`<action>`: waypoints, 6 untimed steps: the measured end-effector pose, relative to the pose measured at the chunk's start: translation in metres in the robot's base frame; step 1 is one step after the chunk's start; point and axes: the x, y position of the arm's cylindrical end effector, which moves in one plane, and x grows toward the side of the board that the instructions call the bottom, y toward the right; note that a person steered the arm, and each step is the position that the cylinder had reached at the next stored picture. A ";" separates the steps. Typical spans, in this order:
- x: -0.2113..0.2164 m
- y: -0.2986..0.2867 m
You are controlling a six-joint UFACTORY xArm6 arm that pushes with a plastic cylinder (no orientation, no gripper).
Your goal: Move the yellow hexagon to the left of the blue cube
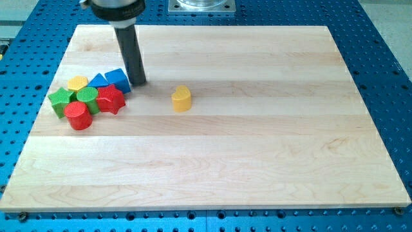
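Observation:
My tip [139, 83] rests on the board just to the right of the blue cube [118, 79], touching it or nearly so. The blue cube sits at the right end of a tight cluster at the view's left. A flat yellow block [78, 82], which looks like the hexagon, lies at the cluster's top left, with a blue triangular block [98, 80] between it and the cube. A second yellow block [181, 98], rounded like a heart, stands alone to the right of my tip.
The cluster also holds a green star [61, 98], a green block [89, 97], a red star [111, 98] and a red cylinder [78, 115]. The wooden board [257, 161] lies on a blue perforated table [386, 64].

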 end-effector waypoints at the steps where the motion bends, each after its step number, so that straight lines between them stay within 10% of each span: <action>1: -0.075 -0.063; 3: 0.057 -0.170; 6: 0.043 -0.045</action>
